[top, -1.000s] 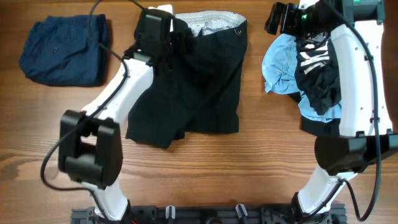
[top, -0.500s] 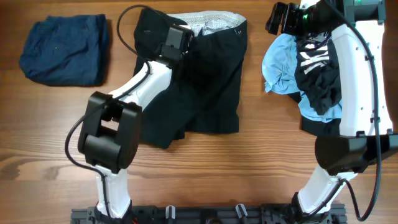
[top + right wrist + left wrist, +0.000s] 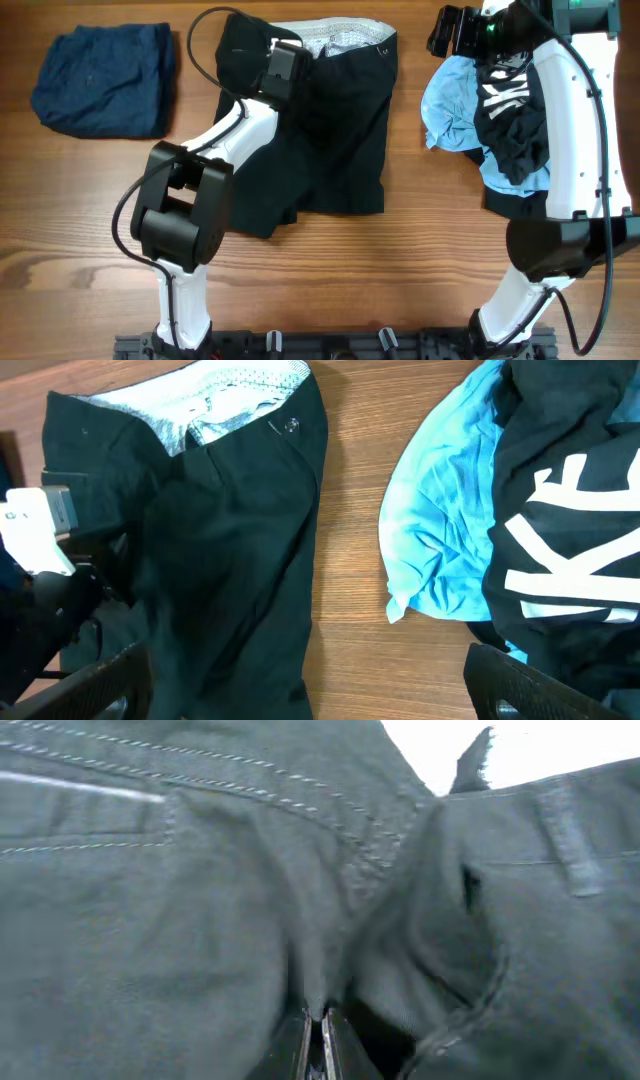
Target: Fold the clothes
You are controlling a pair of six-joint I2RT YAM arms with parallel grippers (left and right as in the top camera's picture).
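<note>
Overhead: left claw (image 3: 322,1028) is clamped on the shorts (image 3: 340,140) near the waistband, no fold made yet. Navy piece (image 3: 100,80) left of them looks folded. The pile (image 3: 500,120) to their right waits, with the right claw (image 3: 310,688) apart.

I'd call this a robotics lab bench. A wood-grain tabletop (image 3: 420,260) fills the whole view. Two white-and-black robot arms, the left arm (image 3: 235,130) and the right arm (image 3: 575,130), stand on bases at its near edge. A black mounting rail (image 3: 330,345) runs along that edge. A thin black cable (image 3: 195,40) loops loose off the left arm. The clothes lie apart like test pieces: a navy bundle (image 3: 100,80) towards the far left corner, black shorts (image 3: 340,130) at the middle of the far edge, and a light-blue and black heap (image 3: 470,115) on the right side. The room beyond the tabletop is out of view.
</note>
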